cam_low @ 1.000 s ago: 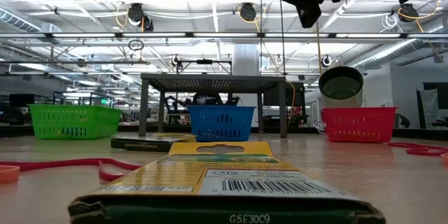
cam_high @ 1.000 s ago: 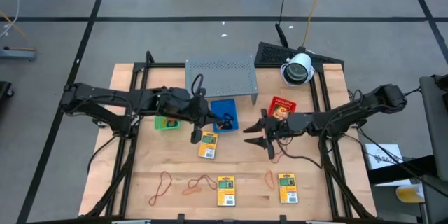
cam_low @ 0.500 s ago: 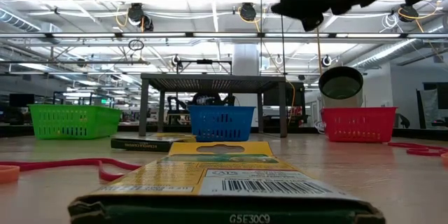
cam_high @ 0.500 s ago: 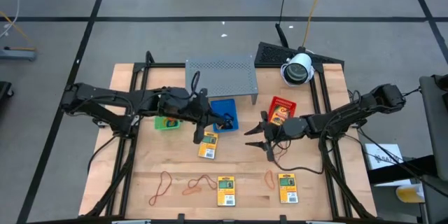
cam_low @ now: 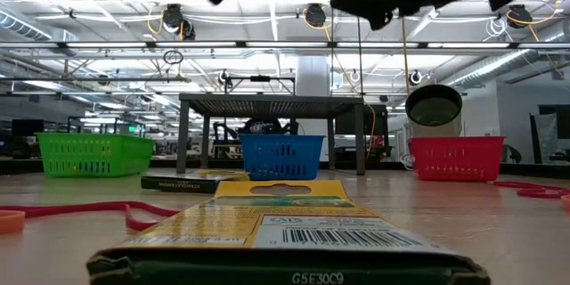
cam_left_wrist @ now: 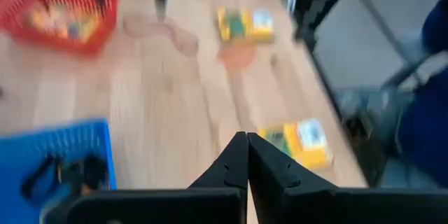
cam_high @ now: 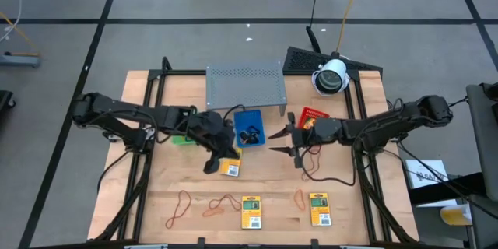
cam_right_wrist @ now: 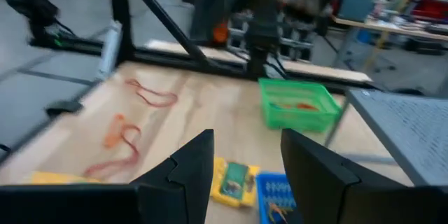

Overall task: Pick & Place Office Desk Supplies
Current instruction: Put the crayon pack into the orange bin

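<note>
Basically, label by label, biggest thing first.
table (cam_high: 194, 183): wooden top, carrying the trays, a grey shelf (cam_high: 244, 85) at the back and loose supplies toward the front.
trays: green tray (cam_high: 180, 138), blue tray (cam_high: 250, 128) holding dark clips (cam_high: 250, 134), red tray (cam_high: 313, 117).
left gripper (cam_high: 210, 165): hanging over the table just beside the middle yellow packet (cam_high: 229, 168); jaws fully closed, holding nothing.
right gripper (cam_high: 286, 142): hovering between the blue and red trays; jaws standing apart, holding nothing.
supplies left out: two more yellow packets (cam_high: 250, 212) and rubber bands (cam_high: 222, 204) lying near the front edge.
doing it well: judging the left arm is going for the middle packet, so it should be opening its jaws before descending, straddling the packet's narrow sides, keeping clear of the blue tray.
</note>
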Controlling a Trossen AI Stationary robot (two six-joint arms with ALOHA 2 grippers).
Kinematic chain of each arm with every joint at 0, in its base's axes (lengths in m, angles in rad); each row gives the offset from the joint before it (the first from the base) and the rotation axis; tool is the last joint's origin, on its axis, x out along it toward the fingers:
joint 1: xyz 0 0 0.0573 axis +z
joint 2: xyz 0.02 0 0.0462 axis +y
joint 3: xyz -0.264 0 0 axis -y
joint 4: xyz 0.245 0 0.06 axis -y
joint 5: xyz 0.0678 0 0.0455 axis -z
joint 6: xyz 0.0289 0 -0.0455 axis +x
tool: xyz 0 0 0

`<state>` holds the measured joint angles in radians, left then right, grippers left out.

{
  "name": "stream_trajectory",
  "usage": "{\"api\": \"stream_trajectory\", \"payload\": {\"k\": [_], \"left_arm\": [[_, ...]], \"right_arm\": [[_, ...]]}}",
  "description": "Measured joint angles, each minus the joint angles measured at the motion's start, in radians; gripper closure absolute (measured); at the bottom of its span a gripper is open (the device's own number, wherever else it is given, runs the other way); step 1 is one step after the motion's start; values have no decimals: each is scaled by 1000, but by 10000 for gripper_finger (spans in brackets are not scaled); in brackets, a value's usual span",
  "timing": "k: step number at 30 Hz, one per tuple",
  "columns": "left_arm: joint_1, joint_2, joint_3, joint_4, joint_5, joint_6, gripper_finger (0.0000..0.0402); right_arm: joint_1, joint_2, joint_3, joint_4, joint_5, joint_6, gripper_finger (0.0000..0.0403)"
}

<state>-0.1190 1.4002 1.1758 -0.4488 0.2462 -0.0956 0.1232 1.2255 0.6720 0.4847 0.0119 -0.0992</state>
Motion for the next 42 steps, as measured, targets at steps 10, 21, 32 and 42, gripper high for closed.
{"api": "stream_trajectory", "payload": {"k": [10,21,32,42], "left_arm": [[63,-7,-266,37,-1,-3,383],[234,-7,-453,197,109,-39,380],[178,-7,-463,247,112,124,380],[143,-7,-463,246,111,163,289]], "right_arm": [[-3,0,68,-113,-16,31,248],[3,0,68,-113,-14,52,248],[3,0,68,-113,-14,41,248],[3,0,67,-108,-14,35,248]]}}
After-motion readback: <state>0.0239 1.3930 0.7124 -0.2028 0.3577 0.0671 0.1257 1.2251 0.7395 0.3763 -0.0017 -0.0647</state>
